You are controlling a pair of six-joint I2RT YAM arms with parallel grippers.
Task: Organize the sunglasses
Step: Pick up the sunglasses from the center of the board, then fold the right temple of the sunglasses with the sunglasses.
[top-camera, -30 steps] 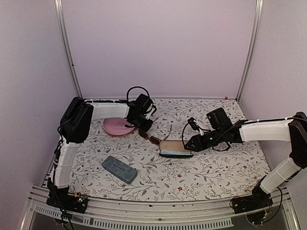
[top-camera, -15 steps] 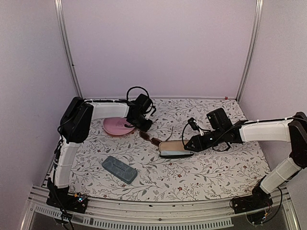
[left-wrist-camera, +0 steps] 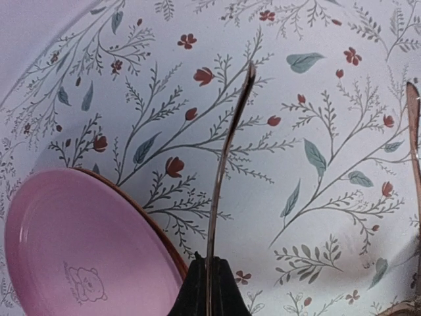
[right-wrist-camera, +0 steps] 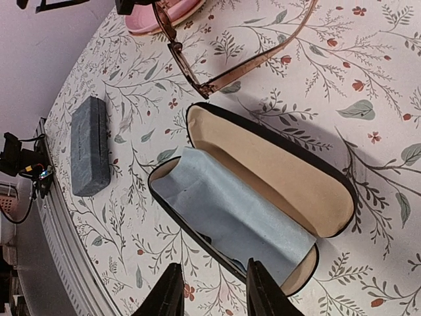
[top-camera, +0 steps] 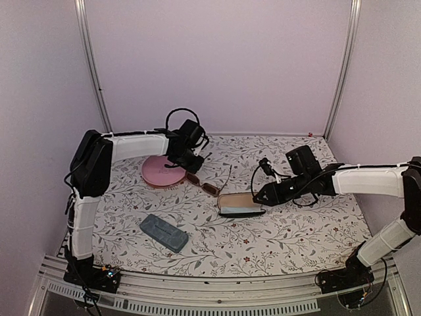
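Observation:
The reddish-brown sunglasses (top-camera: 204, 185) hang above the table between the pink plate and the open case, arms spread. My left gripper (top-camera: 187, 158) is shut on one thin arm (left-wrist-camera: 223, 164) of them, which runs up out of the closed fingertips (left-wrist-camera: 209, 289). The frame and dark lenses (right-wrist-camera: 197, 72) show at the top of the right wrist view. My right gripper (right-wrist-camera: 214, 296) stands open at the near rim of the black hard case (right-wrist-camera: 276, 171), which lies open with a tan lining and a blue cloth (right-wrist-camera: 230, 210) inside. Nothing is between its fingers.
A pink plate (top-camera: 161, 172) sits just left of the left gripper, close under it in the wrist view (left-wrist-camera: 72, 250). A grey-blue rectangular case (top-camera: 164, 232) lies at the front left. Walls and metal posts enclose the flowered table (top-camera: 289, 237).
The left gripper closed on the sunglasses' arm and drew up, back and left towards the plate, lifting the glasses with it. The right arm barely moved.

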